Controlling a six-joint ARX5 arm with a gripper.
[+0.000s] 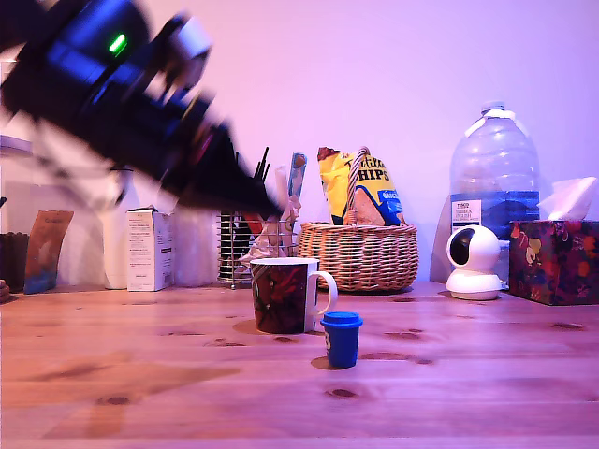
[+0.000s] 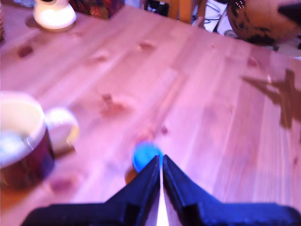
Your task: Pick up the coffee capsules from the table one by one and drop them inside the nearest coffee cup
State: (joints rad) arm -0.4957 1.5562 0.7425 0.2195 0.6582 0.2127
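Hovering above the table (image 1: 140,393), my gripper (image 2: 160,162) has its fingers pressed together, gripping nothing. One blue coffee capsule (image 1: 342,339) stands upright just beside the mug (image 1: 281,295).

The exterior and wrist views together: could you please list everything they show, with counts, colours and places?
coffee capsule: one, blue, upright on the table, just to the exterior view's right of the mug.
coffee cup: one, dark red-and-black, white handle, mid-table.
table: one, light-brown knotty planks.
wicker basket: one, tan, behind the mug, holding one yellow snack bag.
water bottle: one, clear, back at the exterior view's right.
camera: one, white, before the bottle.
tissue box: one, dark patterned, far right.
white carton: one, back left.
wire rack: one, with utensils.
gripper: one, black, blurred, above the table; jaws nearly together, holding nothing, the capsule lying just beyond the tips.
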